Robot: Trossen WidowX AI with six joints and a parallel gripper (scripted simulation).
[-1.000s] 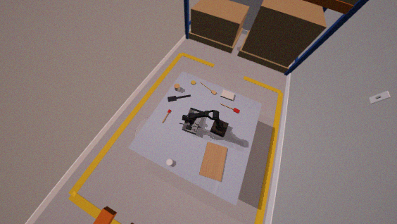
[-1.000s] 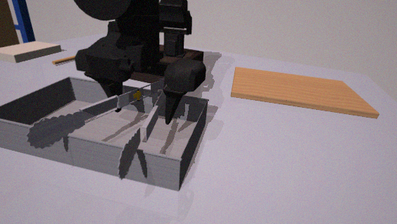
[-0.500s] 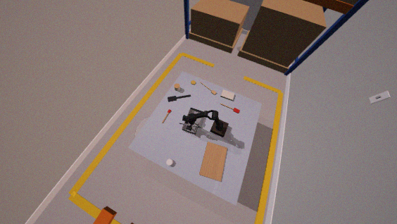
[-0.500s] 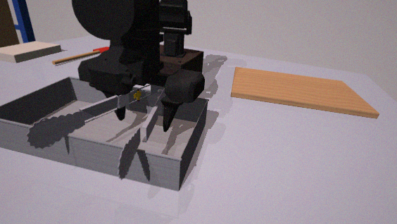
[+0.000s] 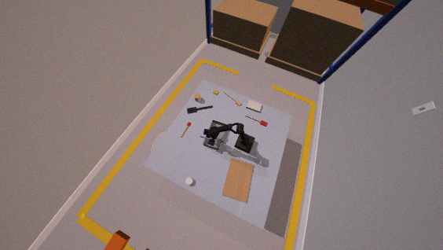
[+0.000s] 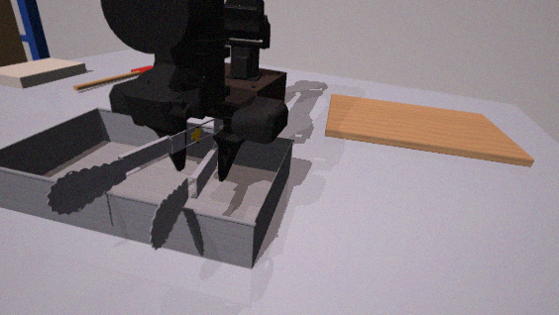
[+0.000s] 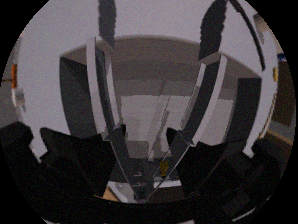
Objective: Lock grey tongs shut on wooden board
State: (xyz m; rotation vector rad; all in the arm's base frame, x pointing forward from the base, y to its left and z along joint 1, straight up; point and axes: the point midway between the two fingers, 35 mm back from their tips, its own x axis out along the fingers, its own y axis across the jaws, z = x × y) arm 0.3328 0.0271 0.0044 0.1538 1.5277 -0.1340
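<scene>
The grey tongs (image 6: pixel 144 153) (image 7: pixel 212 30) lie open across the roasting tin (image 6: pixel 223 238) (image 7: pixel 75 100) (image 5: pixel 216 123). Their scalloped heads reach over the near rim in the exterior view, and a yellow part shows near the hinge. My gripper (image 6: pixel 201 168) (image 7: pixel 147 129) points down over the tin, partly closed, with one finger along the outer side of each tong arm; it is shut on the tongs. The arms still stand apart in a V. The hinge is partly hidden behind the gripper. The wooden board (image 5: pixel 238 181) (image 6: pixel 421 126) lies to the right of the tin in the exterior view.
The arm's dark brown base (image 5: pixel 245 142) stands behind the tin. A pale block (image 5: pixel 254 105) (image 6: pixel 45 71), a red-headed utensil (image 5: pixel 264 123), a black spatula (image 5: pixel 192 110) and a white cylinder (image 5: pixel 189 181) lie or stand farther out on the table.
</scene>
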